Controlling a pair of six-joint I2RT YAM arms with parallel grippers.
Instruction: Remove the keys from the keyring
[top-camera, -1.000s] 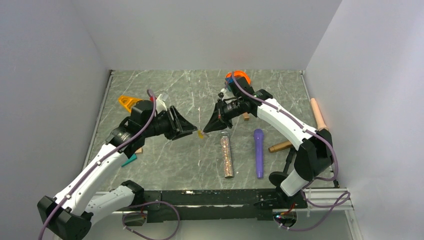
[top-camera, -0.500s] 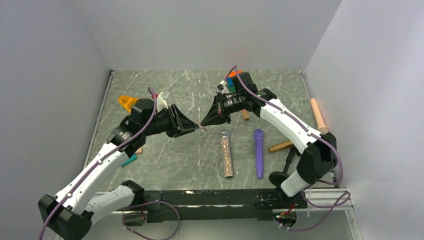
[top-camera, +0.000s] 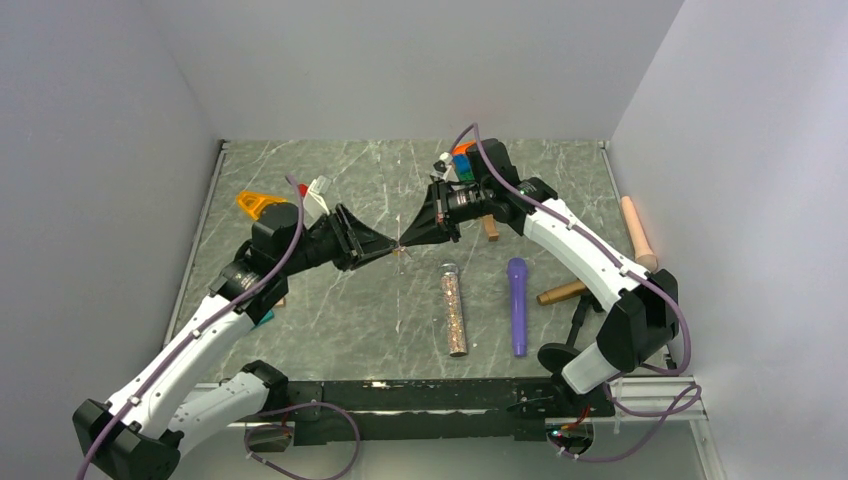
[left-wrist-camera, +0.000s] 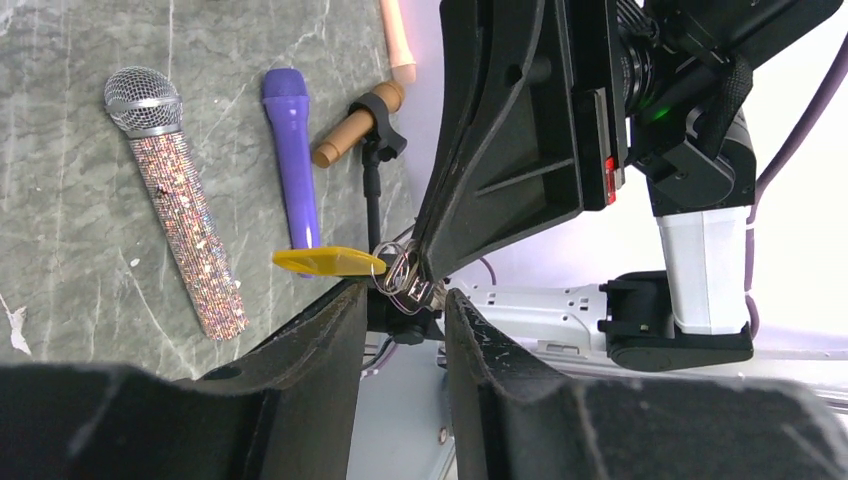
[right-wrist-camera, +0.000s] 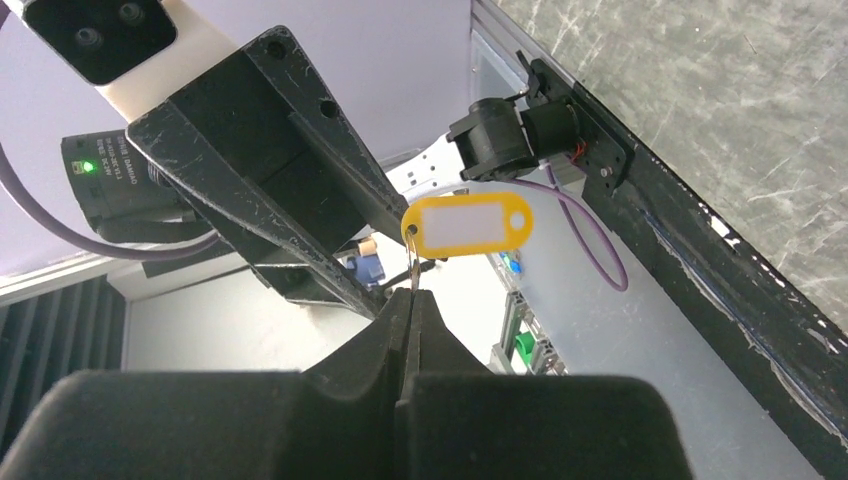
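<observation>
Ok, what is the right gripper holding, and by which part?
The right gripper is shut on the keyring, pinching its wire loop; the yellow tag is not gripped.

- One yellow plastic key tag (right-wrist-camera: 467, 224)
- One silver wire keyring (left-wrist-camera: 400, 272)
- Four microphones: glittery silver microphone (top-camera: 455, 310), purple microphone (top-camera: 517, 305), tan microphone (top-camera: 560, 293), pale pink microphone (top-camera: 637, 232)
- One orange triangular frame (top-camera: 258, 204)

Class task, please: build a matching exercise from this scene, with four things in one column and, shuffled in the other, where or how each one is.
Things
1 yellow key tag
2 purple microphone
3 right gripper
4 orange triangle

Place or state
A on the table's left side, by the left arm
B shut on the keyring
C dangling from the keyring
D lying flat beside the glittery microphone

Pairs: 1-C, 2-D, 3-B, 4-A
</observation>
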